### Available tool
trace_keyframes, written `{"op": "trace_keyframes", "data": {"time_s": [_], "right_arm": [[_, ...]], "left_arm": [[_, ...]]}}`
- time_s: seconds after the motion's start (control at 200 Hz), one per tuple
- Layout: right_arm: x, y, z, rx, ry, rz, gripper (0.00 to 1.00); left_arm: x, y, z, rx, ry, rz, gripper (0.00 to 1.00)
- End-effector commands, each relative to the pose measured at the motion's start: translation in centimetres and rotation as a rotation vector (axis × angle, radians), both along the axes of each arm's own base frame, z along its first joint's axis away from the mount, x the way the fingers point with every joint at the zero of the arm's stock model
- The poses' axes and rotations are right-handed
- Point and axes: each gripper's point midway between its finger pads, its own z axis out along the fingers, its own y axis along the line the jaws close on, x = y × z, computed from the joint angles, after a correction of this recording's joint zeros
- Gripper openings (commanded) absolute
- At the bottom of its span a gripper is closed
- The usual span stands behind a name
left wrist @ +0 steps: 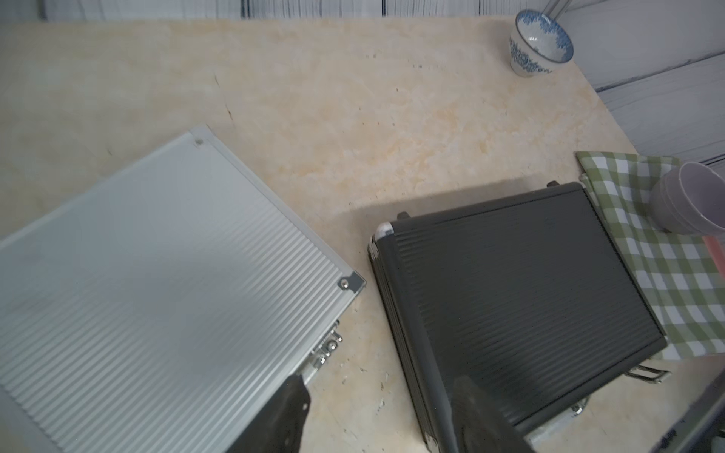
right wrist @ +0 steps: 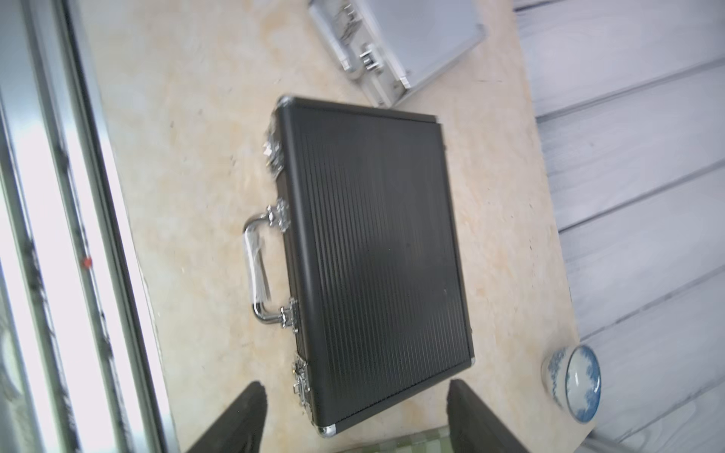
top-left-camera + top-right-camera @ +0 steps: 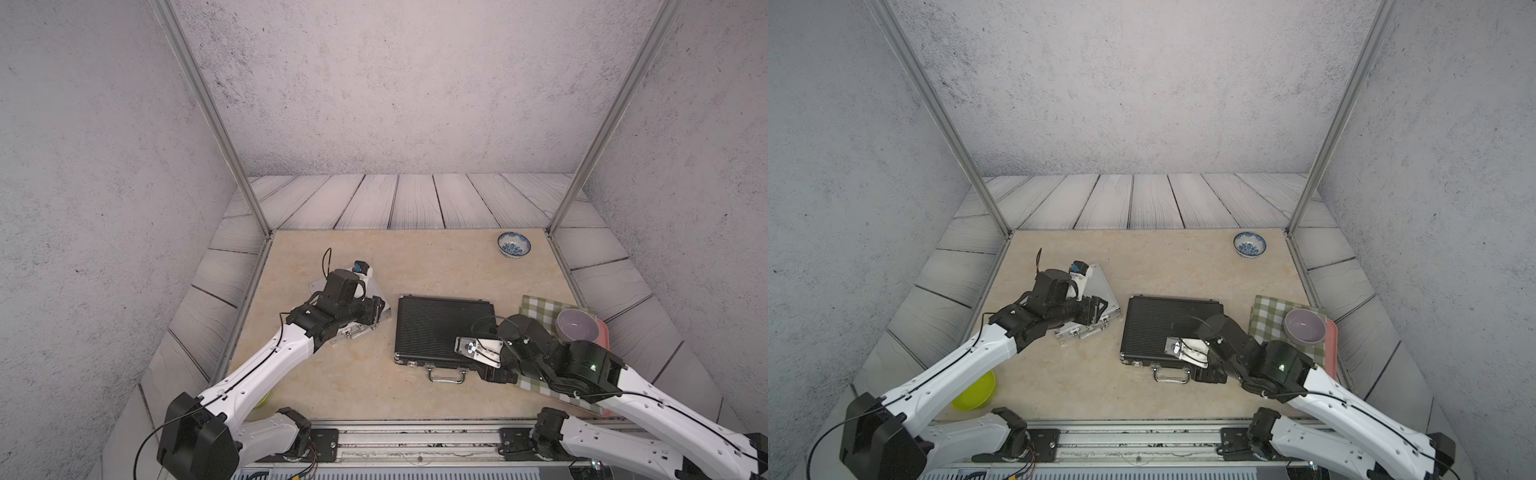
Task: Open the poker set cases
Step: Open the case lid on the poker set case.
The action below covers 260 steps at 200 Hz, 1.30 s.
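Both the left arm [image 3: 257, 365] and right arm [image 3: 665, 419] wear white moulded shells dotted with small dark screw holes, joined by rounded black housings. A thin black cable runs back from each wrist. Behind the right gripper [image 2: 355, 382] sits a silver camera bracket [image 3: 478, 349]; farther back, a green light [image 3: 593, 367] glows. The gripper's fingers [image 2: 235, 423] are matte black.

The smaller case [image 3: 1100, 286] lies on the desk [image 3: 415, 257] left of the larger case [image 3: 436, 320]; a cloth [image 3: 536, 309] lies right of that, and a bowl [image 3: 514, 244] far behind.
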Motion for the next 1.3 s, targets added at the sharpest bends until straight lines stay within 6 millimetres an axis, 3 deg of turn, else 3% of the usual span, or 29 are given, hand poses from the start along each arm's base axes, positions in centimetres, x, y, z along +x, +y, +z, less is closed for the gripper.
{"op": "trace_keyframes", "data": {"time_s": [0.0, 0.08, 0.135, 0.21, 0.33, 0.47, 0.641, 0.931, 1.296], "right_arm": [[2.3, -0.1, 3.1, 0.104, 0.035, -0.265, 0.77], [4.6, 0.3, 4.8, 0.185, 0.044, -0.464, 0.78], [5.7, 0.5, 4.6, 0.242, 0.102, -0.611, 0.79], [6.6, -0.1, 2.2, 0.295, 0.254, -0.813, 0.79], [6.9, -2.4, -4.0, 0.438, 0.581, -1.087, 0.74], [6.4, -4.6, -8.2, 0.526, 0.665, -1.230, 0.71], [4.9, -6.9, -10.4, 0.565, 0.740, -1.336, 0.70], [3.5, -8.0, -14.0, 0.635, 0.901, -1.423, 0.70], [3.8, -7.5, -15.1, 0.679, 0.991, -1.384, 0.69]], "left_arm": [[-1.3, -0.9, -1.4, -0.067, 0.151, 0.007, 0.63], [-1.2, -1.3, -1.9, -0.093, 0.186, 0.014, 0.63], [-1.3, -1.9, -2.4, -0.120, 0.221, 0.016, 0.63], [-1.6, -2.8, -3.1, -0.164, 0.289, 0.006, 0.63], [-2.7, -4.2, -4.3, -0.206, 0.399, -0.047, 0.62], [-3.8, -4.2, -6.3, -0.199, 0.475, -0.050, 0.61], [-4.9, -4.9, -7.0, -0.260, 0.524, -0.087, 0.60], [-5.7, -6.0, -8.4, -0.293, 0.606, -0.132, 0.56], [-5.9, -6.3, -10.0, -0.303, 0.657, -0.134, 0.54]]}}
